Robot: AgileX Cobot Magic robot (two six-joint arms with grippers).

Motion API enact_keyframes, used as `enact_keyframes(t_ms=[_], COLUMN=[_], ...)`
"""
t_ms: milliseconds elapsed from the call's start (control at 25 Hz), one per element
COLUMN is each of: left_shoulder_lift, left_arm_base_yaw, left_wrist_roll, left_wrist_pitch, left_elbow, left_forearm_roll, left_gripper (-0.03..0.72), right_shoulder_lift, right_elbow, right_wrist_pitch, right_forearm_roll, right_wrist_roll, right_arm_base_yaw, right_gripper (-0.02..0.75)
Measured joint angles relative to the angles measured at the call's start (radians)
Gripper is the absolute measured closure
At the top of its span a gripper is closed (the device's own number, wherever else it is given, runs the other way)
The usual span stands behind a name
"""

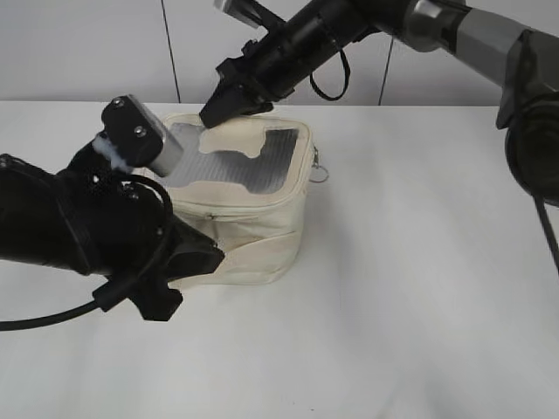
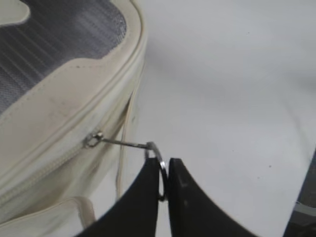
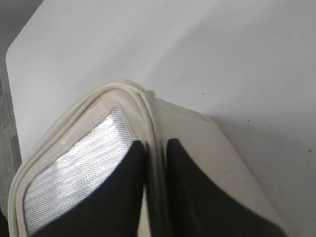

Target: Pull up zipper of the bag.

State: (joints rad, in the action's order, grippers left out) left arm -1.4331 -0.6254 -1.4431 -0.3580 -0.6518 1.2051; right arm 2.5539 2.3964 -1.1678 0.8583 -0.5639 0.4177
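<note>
The cream bag (image 1: 253,229) stands mid-table, its grey mesh top with a cream patch facing up. In the left wrist view the zipper track (image 2: 44,170) runs along the bag's (image 2: 59,106) side to a silver slider (image 2: 93,139). My left gripper (image 2: 163,164) is shut on the slider's silver ring pull (image 2: 153,147). In the exterior view the left gripper (image 1: 208,258) sits low at the bag's front left. My right gripper (image 1: 218,112) is slightly open around the bag's raised top rim (image 3: 148,106) at its far left corner, also seen in the right wrist view (image 3: 154,147).
A second silver ring (image 1: 319,171) hangs at the bag's right corner. The white table (image 1: 419,288) stretches right and in front of the bag. A panelled white wall (image 1: 87,52) stands behind. The left arm's black cable (image 1: 52,316) trails at lower left.
</note>
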Motion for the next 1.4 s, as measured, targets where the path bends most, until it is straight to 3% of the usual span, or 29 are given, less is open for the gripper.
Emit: enact_keyframes(t_ms=[120,200,320,480,680,760,880,1040,1200,1400], left_shoulder_lift=[0.044,0.093,0.176,0.219,0.069,-0.054,-0.271,-0.534,-0.722,-0.811], left_arm_base_yaw=[-0.002,0.005,0.054,0.214,0.407,0.419,0.402,0.369,0.329,0.288], left_wrist_roll=[0.035,0.079,0.166,0.297,0.308,0.295,0.286,0.280,0.281,0.288], left_wrist_pitch=[-0.056,-0.092,-0.148,-0.259,-0.355,-0.431,-0.560,-0.768,-0.837,-0.846], left_elbow=[0.003,0.003,0.003,-0.045,-0.287,-0.452,-0.703,-1.045,-1.288,-1.373], left_forearm_roll=[-0.001,-0.002,-0.023,-0.164,-0.210,-0.212,-0.216,-0.240,-0.271,-0.334], left_gripper=[0.477,0.385,0.359,0.403,0.414,0.414,0.414,0.414,0.399,0.380], right_shoulder_lift=[0.000,-0.006,-0.041,-0.105,-0.263,-0.359,-0.542,-0.745,-0.782,-0.756], right_elbow=[0.041,0.072,0.084,0.070,-0.182,-0.412,-0.825,-1.305,-1.519,-1.548], right_wrist_pitch=[-0.026,-0.035,-0.040,-0.040,-0.039,-0.023,0.179,0.440,0.483,0.412], right_forearm_roll=[-0.019,-0.028,-0.042,-0.070,-0.054,0.006,0.141,0.439,0.776,0.911], right_wrist_roll=[0.000,0.003,0.029,0.057,-0.008,-0.103,-0.294,-0.673,-1.085,-1.274], right_arm_base_yaw=[-0.033,-0.064,-0.125,-0.219,-0.300,-0.323,-0.348,-0.353,-0.353,-0.353], right_gripper=[0.409,0.351,0.372,0.422,0.460,0.465,0.476,0.480,0.466,0.353])
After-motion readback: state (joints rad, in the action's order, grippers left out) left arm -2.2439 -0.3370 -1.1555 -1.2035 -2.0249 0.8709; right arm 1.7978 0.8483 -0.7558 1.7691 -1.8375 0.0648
